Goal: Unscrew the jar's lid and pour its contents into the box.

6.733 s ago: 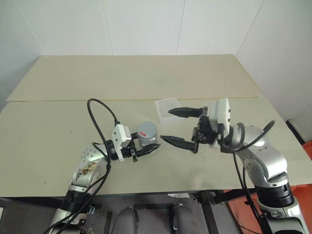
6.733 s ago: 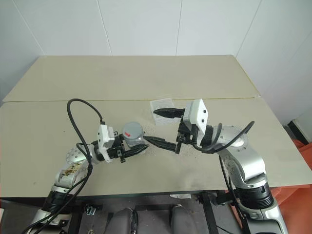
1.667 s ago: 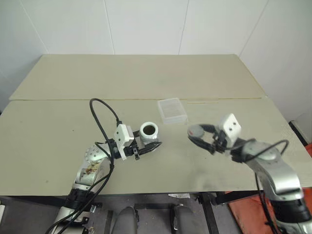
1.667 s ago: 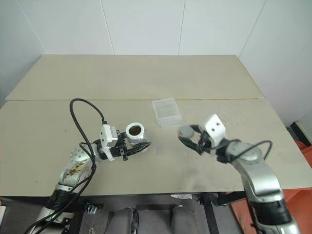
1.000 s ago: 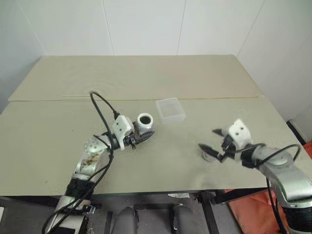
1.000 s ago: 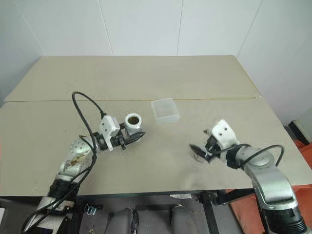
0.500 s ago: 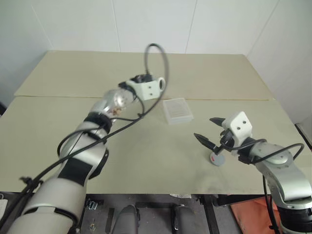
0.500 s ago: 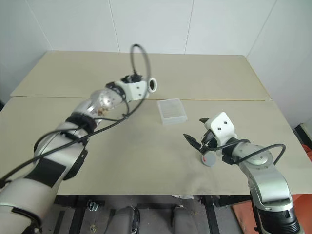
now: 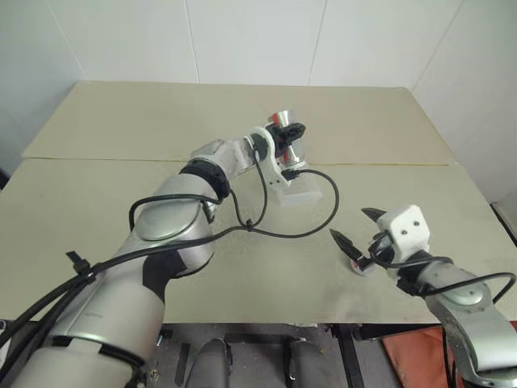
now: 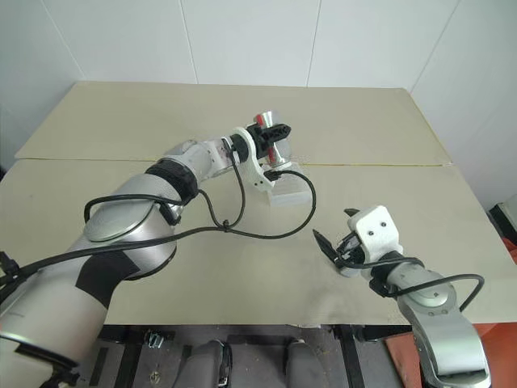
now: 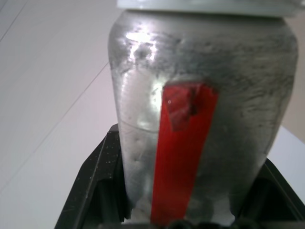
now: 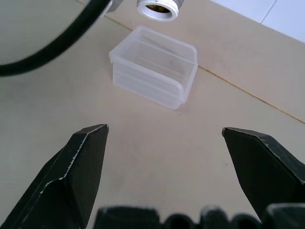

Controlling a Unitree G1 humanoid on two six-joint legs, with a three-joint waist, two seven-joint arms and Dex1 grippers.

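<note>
Left gripper [image 9: 288,139] clamped on the jar [image 9: 284,137], held up over the far edge of the box [image 9: 294,186], red label showing. Box sits on the table [image 9: 97,210]. Right gripper [image 9: 359,234] is spread wide, low over the table's near right; the lid [image 9: 360,267] lies flat just beside its near finger.

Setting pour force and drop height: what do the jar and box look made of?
Jar: clear glass or hard plastic, glossy with bright glints; which one is unclear. Red label strip on its side. Box: thin translucent plastic, slightly frosted, with rounded corners and moulded ridges.
</note>
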